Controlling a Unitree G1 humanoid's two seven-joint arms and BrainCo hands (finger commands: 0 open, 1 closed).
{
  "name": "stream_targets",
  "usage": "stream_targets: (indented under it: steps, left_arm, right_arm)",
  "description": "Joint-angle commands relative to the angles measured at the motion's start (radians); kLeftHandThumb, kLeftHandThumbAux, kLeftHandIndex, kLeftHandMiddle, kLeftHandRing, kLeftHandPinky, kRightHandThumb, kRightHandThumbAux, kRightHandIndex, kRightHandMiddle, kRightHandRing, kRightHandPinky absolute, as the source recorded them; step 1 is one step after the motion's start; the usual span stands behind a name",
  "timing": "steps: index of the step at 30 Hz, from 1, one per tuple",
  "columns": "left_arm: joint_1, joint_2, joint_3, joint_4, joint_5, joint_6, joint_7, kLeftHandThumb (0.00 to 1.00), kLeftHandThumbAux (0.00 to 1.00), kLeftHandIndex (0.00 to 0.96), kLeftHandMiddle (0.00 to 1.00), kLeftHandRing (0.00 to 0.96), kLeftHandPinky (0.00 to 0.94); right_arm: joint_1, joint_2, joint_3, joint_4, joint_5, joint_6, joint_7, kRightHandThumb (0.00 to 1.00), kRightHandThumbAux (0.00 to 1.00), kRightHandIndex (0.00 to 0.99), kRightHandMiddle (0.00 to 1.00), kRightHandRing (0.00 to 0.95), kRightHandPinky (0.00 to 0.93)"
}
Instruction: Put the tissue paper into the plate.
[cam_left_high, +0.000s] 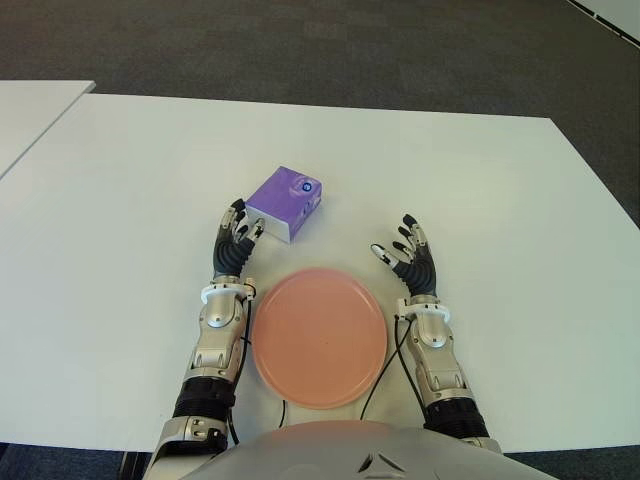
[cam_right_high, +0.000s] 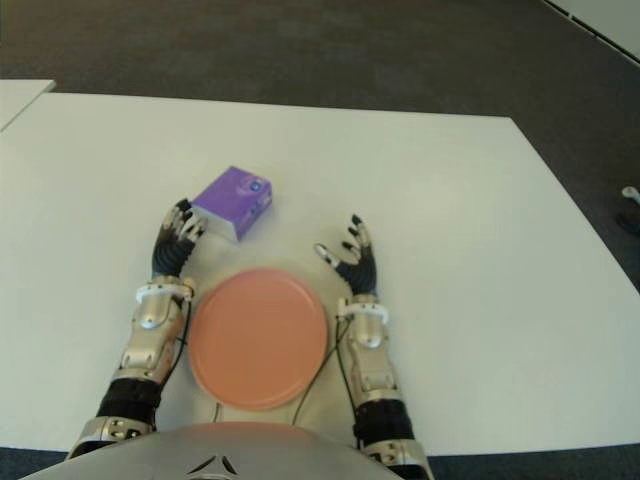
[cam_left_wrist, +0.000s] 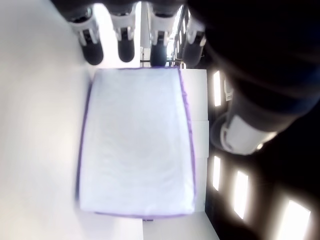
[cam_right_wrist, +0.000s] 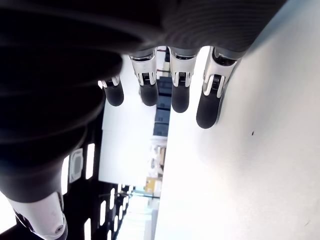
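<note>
My left hand is open beside the purple tissue pack, holding nothing, so I might knock it farther from the pink plate, toward the desk's far edge.

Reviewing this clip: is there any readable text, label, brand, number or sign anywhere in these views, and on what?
No legible text in any view.
Purple tissue pack: a small round blue mark on its top near one corner, too small to read.
Pink plate: plain, no markings.
White table: bare, no labels.
Left robot hand and right robot hand: no readable markings.
</note>
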Motion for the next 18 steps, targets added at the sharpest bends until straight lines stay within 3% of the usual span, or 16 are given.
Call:
stream_targets:
  steps: [1, 13, 18]
  left_arm:
    - [0.014, -0.003, 0.000, 0.001, -0.001, 0.014, 0.006, 0.259, 0.617, 0.115, 0.102, 0.073, 0.077]
    - [-0.028, 0.035, 0.009, 0.016, 0.008, 0.005, -0.002, 0.211, 0.620, 0.095, 0.084, 0.062, 0.062]
    - [-0.074, 0.098, 0.012, -0.126, 0.102, -0.003, 0.042, 0.193, 0.619, 0.073, 0.065, 0.046, 0.036]
  right_arm:
    - [0.040, 0.005, 0.003, 0.034, 0.001, 0.055, 0.002, 0.146, 0.702, 0.000, 0.059, 0.091, 0.143]
    - [0.027, 0.007, -0.001, 0.051, 0.004, 0.053, -0.001, 0.144, 0.702, 0.000, 0.066, 0.099, 0.158]
    - [0.014, 0.005, -0.005, 0.070, 0.010, 0.045, 0.005, 0.151, 0.697, 0.000, 0.069, 0.102, 0.155]
